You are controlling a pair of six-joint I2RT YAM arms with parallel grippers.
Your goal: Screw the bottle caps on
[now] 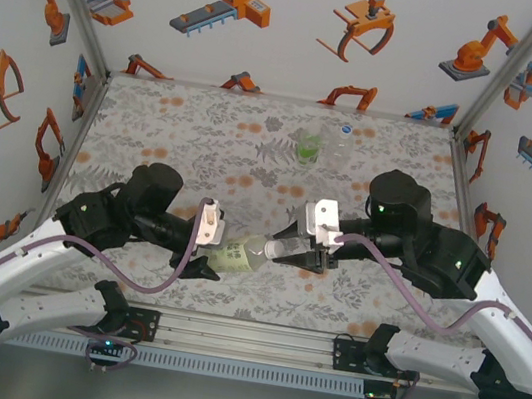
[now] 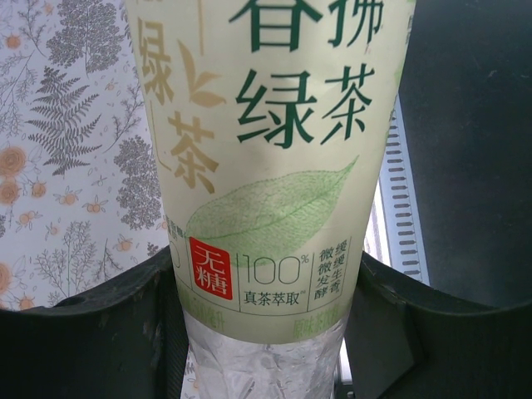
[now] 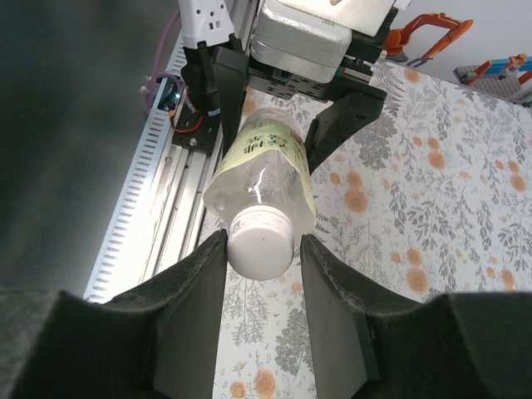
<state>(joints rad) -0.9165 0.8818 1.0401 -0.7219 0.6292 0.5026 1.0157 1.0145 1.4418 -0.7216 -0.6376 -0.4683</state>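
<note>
While your left jaws clamped the tea bottle (image 1: 239, 255) level above the bench (image 1: 155, 131), its neck pointed along its long axis straight into your right jaws, which were about to pinch the white cap (image 3: 260, 241) from both sides.
</note>
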